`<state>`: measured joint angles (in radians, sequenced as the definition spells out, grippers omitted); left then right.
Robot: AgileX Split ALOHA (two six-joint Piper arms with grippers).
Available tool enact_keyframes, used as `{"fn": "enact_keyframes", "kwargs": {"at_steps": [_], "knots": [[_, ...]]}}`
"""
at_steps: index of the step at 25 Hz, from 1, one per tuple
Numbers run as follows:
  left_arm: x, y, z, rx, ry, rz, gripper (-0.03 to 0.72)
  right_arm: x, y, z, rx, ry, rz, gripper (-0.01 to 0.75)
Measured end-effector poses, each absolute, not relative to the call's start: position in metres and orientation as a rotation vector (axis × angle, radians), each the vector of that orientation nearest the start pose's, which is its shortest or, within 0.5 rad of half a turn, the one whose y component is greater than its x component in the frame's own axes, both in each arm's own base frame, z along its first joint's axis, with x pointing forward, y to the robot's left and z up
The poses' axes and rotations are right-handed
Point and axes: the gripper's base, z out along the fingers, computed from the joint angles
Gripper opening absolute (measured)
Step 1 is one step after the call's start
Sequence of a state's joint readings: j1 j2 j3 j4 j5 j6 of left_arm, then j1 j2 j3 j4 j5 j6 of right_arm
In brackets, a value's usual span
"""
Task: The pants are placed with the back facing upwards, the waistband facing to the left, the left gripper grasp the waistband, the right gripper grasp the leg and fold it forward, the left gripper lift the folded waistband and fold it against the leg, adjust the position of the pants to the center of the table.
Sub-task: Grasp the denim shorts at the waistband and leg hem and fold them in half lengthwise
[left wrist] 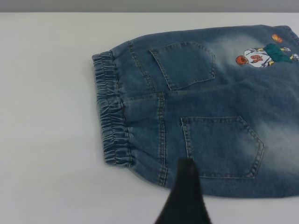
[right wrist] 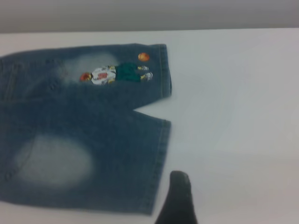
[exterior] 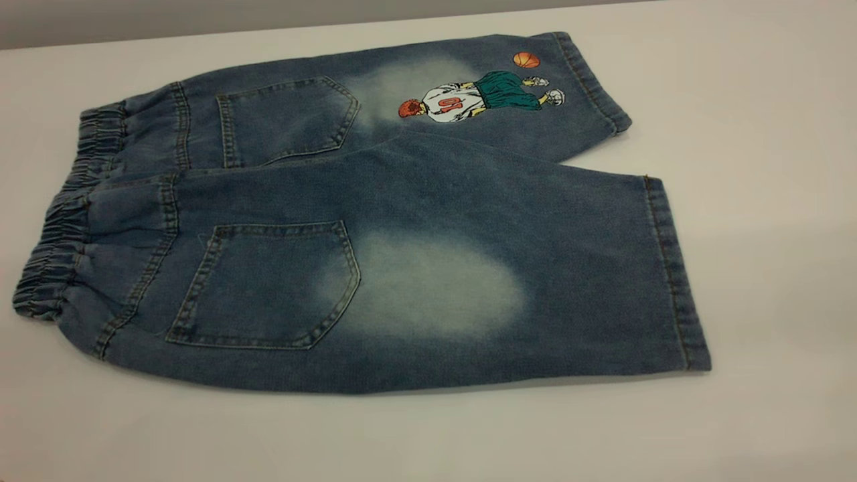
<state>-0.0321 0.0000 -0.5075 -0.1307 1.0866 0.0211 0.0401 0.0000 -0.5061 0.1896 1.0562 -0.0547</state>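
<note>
The pants (exterior: 402, 221) lie flat on the white table (exterior: 770, 201), back pockets up. The gathered waistband (exterior: 60, 234) is at the left. The plain leg (exterior: 469, 281) with its pale oval patch lies nearer the front; the leg with the basketball-player print (exterior: 469, 100) lies behind it. Neither gripper shows in the exterior view. In the left wrist view a dark part of my left gripper (left wrist: 187, 196) hangs over the pants' near edge, beside the near pocket (left wrist: 219, 147) and right of the waistband (left wrist: 112, 116). My right gripper (right wrist: 180, 198) is over bare table just off the plain leg's hem (right wrist: 161, 163).
White tabletop (exterior: 428, 442) surrounds the pants on all sides, widest at the front and the right. The table's far edge (exterior: 201, 33) runs just behind the printed leg, with a grey wall beyond.
</note>
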Motion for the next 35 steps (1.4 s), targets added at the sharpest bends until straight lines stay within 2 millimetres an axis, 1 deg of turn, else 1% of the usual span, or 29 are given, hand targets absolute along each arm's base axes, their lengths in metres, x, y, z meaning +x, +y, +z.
{"fn": "enact_keyframes", "kwargs": {"at_steps": [3,6,8,10,12,15,19,22,25,29,32,35], "knots": [[-0.008,-0.009,0.283,0.08,2.043,-0.128,0.529,-0.008,0.015,0.283,-0.091,2.015,0.234,0.518],[-0.002,-0.008,0.3,0.059,2.015,-0.128,0.529,-0.009,0.017,0.29,-0.096,2.005,0.267,0.518],[0.007,-0.008,0.313,0.044,2.006,-0.135,0.529,-0.003,0.02,0.298,-0.117,2.002,0.287,0.518],[0.022,-0.008,0.326,0.014,2.012,-0.15,0.529,0.011,0.023,0.307,-0.142,2.003,0.312,0.518],[0.043,-0.008,0.333,-0.004,2.026,-0.153,0.529,0.031,0.026,0.31,-0.168,2.03,0.332,0.518],[0.08,-0.009,0.329,-0.034,2.108,-0.159,0.529,0.063,0.031,0.312,-0.173,2.066,0.389,0.518],[0.13,-0.01,0.312,-0.057,2.241,-0.152,0.529,0.106,0.035,0.305,-0.159,2.133,0.432,0.518],[0.163,-0.011,0.291,-0.102,2.359,-0.161,0.529,0.133,0.035,0.293,-0.11,2.21,0.453,0.518],[0.192,-0.012,0.263,-0.149,2.487,-0.162,0.529,0.156,0.036,0.276,-0.059,2.315,0.479,0.518],[0.22,-0.012,0.226,-0.169,2.621,-0.146,0.529,0.181,0.038,0.251,0.018,2.438,0.522,0.518],[0.232,-0.012,0.199,-0.192,2.721,-0.137,0.529,0.196,0.039,0.234,0.043,2.501,0.525,0.518],[0.244,-0.012,0.176,-0.223,2.774,-0.129,0.529,0.209,0.039,0.218,0.071,2.538,0.526,0.518]]}}
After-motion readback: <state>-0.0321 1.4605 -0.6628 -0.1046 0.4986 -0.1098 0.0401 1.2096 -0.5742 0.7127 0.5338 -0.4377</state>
